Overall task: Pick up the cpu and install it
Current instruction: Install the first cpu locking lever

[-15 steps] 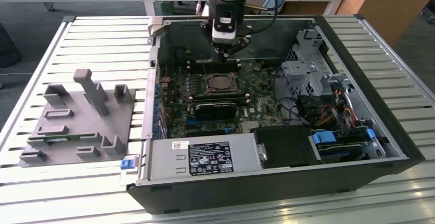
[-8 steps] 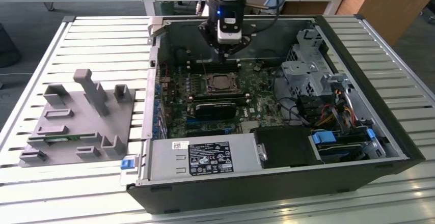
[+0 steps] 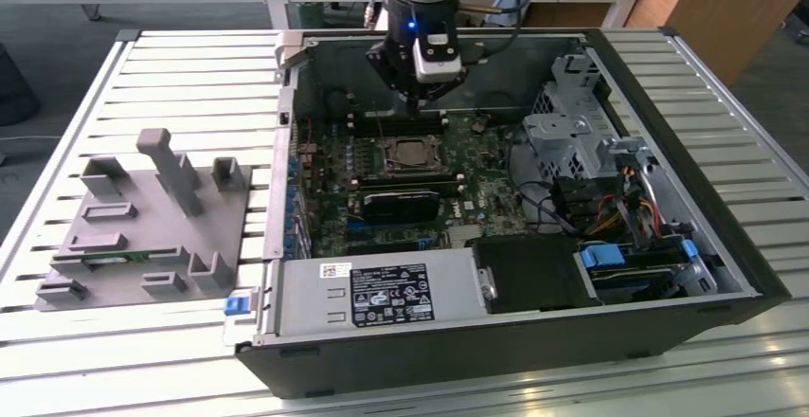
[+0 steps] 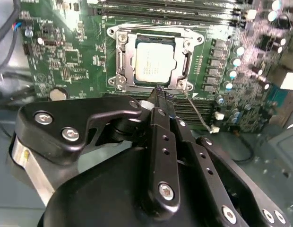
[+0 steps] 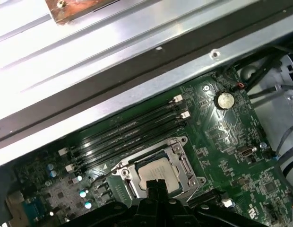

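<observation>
Slatted metal worktop (image 3: pixel 189 66), open computer case (image 3: pixel 708 246) lying on its side: your 1 arm reaches down into the case, over the upper part of the green motherboard (image 4: pixel 56 61).

Your claw (image 4: pixel 158 92) is closed, its fingers drawn together to a single point, and nothing can be seen between them. In both wrist views the tip hangs just above the near edge of the socket frame (image 4: pixel 120 56), apart from the board as far as can be judged.

Just beyond that tip lies the cpu (image 4: pixel 154 65), silvery top up, flat and square inside the socket, with the metal frame around it on all 4 sides. From the exterior view it sits near the middle of the board (image 3: pixel 411 154).

Beside the socket run the dark memory slots (image 5: pixel 132 130). Farther off on the board is a coin battery (image 5: pixel 225 100). Well apart, on the exterior view's left of the worktop, stands a grey parts fixture (image 3: pixel 139 237).

By this evidence the pick-up is behind you and the seating step is in hand or just finished. Whether the frame is latched cannot be told. Any move from here calls for a straight, slow path, clear of the frame and the chip.
</observation>
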{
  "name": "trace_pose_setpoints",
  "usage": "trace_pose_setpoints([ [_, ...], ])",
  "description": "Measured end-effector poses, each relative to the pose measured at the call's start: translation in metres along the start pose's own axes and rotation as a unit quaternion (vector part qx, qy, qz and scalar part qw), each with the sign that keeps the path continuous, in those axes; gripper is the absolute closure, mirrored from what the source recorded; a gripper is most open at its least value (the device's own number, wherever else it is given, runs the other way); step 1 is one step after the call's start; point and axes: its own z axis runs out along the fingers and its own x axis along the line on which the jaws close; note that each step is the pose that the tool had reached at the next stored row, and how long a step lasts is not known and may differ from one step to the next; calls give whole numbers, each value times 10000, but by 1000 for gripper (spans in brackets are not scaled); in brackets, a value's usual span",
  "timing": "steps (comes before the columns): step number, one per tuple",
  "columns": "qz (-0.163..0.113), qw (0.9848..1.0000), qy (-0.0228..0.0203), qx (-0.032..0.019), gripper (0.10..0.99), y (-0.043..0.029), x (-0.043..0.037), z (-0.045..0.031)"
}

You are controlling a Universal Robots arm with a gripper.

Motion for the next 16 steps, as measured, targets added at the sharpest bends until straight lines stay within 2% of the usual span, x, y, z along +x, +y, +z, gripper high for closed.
trace_pose_setpoints([
  [6,-496,9988,7,0,976,0,0,2],
  [12,-850,9964,12,1,976,0,0,4],
  [16,-1097,9940,16,0,976,0,0,6],
])
